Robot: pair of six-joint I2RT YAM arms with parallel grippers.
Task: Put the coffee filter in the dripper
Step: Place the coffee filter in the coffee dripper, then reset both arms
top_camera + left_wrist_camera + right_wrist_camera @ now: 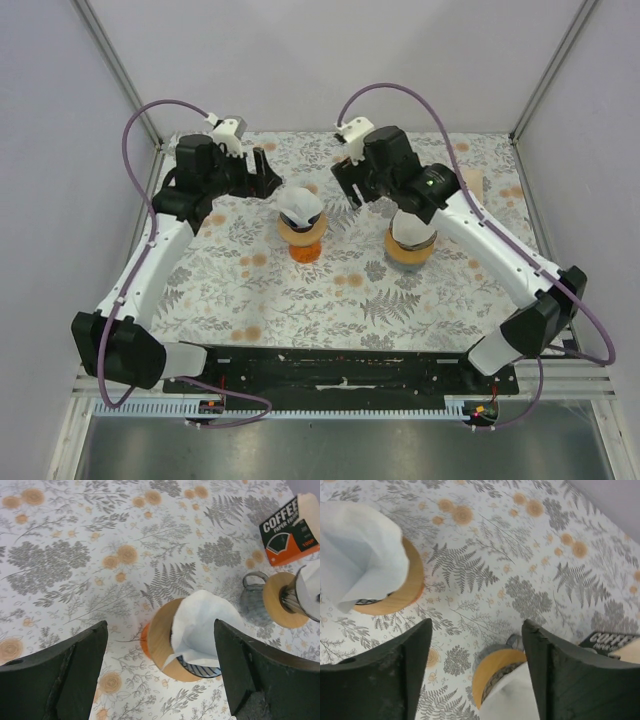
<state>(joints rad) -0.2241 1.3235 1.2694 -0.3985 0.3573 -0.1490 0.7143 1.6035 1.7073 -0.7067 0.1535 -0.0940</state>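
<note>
- Tablecloth [340, 300]: white ground; grey fern and leaf print with scattered orange flowers.
- Filter [200, 625]: plain white.
- Dripper [162, 635]: tan wood ring; dark-and-white striped part below the filter.
- Base [144, 641] under the dripper: bright orange.
- Second dripper [277, 600]: tan wood ring, white filter.
- Mug [252, 597]: speckled grey.
- Box [287, 532]: black and orange, white lettering.
- Left gripper [160, 625]: black.
- Right gripper [476, 622]: black.
- Arms [160, 260]: white links, black joints.
- Cables [135, 130]: purple.
</note>
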